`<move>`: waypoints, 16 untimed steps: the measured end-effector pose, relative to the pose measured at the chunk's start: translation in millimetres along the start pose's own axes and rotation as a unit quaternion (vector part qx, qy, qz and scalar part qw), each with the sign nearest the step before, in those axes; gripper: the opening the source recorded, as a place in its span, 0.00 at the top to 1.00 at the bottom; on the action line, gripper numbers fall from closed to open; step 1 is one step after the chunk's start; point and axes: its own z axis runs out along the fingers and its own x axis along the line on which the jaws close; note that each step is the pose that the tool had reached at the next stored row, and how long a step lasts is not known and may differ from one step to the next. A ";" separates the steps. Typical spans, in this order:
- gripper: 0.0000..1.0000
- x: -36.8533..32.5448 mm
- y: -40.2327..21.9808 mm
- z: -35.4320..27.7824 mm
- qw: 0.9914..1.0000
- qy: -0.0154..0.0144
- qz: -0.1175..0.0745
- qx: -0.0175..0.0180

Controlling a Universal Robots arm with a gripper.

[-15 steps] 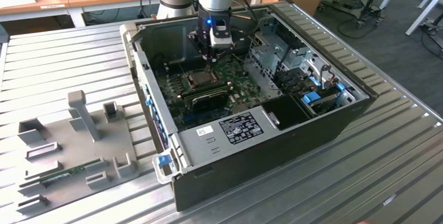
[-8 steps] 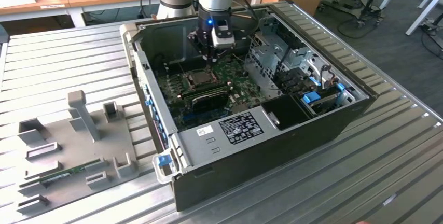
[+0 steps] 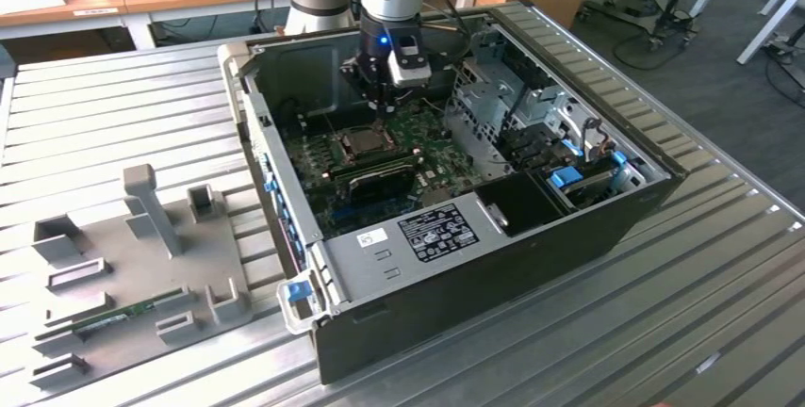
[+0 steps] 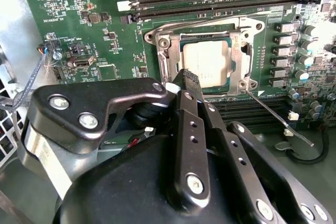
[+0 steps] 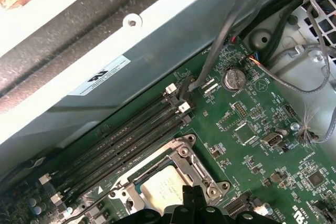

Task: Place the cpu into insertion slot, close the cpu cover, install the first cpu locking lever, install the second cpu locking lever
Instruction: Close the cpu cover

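The cpu (image 4: 206, 62) lies flat in the insertion slot (image 4: 164, 51), its pale face showing through the window of the cpu cover (image 4: 237, 56), which lies down over it. A thin locking lever (image 4: 278, 116) sticks out loose from one corner of the socket, across the black memory slots. My gripper (image 4: 187, 76) is shut with nothing in it, its tips at the cover's edge beside the cpu. In the first wrist view the gripper (image 5: 192, 191) meets the cpu (image 5: 161, 186) the same way. In the exterior view the gripper (image 3: 384, 110) hangs just above the insertion slot (image 3: 362, 143) inside the open computer case.
Long black memory slots (image 5: 121, 140) run on both sides of the socket. A grey drive cage (image 3: 503, 105) and loose cables (image 5: 226, 30) stand close by, with case walls (image 3: 271, 105) around. A grey fixture tray (image 3: 126, 256) lies on the ribbed metal table at the exterior view's left.
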 end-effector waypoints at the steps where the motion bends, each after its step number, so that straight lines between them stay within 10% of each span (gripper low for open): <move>1: 0.90 0.0 0.0 0.0 1.000 0.000 -0.001 0.000; 16: 0.90 0.0 0.0 0.1 1.000 0.000 -0.012 0.000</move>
